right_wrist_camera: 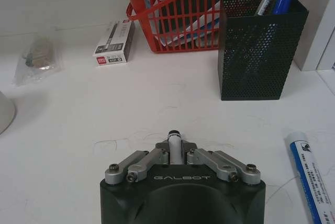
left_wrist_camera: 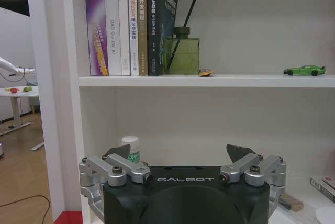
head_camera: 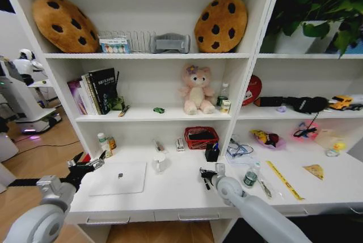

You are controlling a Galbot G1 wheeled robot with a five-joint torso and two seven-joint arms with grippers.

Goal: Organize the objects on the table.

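Right hand hangs low over the worktop, fingers pressed together on a pen, with the mesh holder and red basket beyond it. Left hand is spread wide and holds nothing, raised at the worktop's left end beside the laptop. A mug stands between the hands.
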